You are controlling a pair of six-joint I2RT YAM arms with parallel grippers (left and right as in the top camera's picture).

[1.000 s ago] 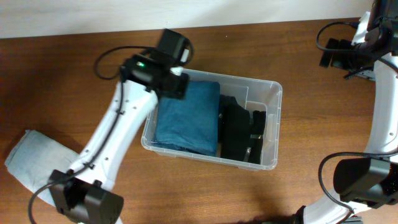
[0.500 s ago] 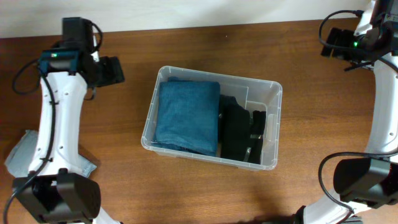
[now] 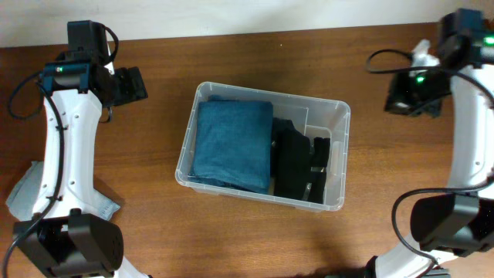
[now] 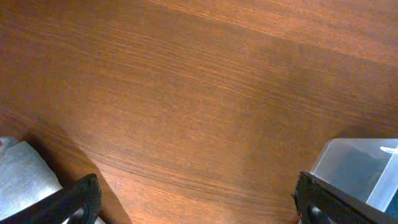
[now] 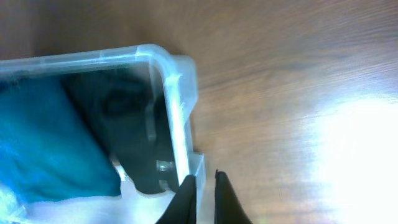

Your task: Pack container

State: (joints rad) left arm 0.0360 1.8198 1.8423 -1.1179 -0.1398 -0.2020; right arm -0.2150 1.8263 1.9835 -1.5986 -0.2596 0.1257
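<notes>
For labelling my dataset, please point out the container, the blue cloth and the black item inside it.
container (image 3: pixel 346 150), overhead view, on its right rim.
blue cloth (image 3: pixel 231 143), overhead view, on the middle of its folded top.
black item (image 3: pixel 297 166), overhead view, on its middle.

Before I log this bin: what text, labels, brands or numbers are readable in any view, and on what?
None: no view shows readable text.
The container: no legible label; the blue folded cloth and the black items cover most of its bottom.
The grey cloth near the left arm's base: no print visible.
The right wrist view is too blurred to show any fine print.
</notes>
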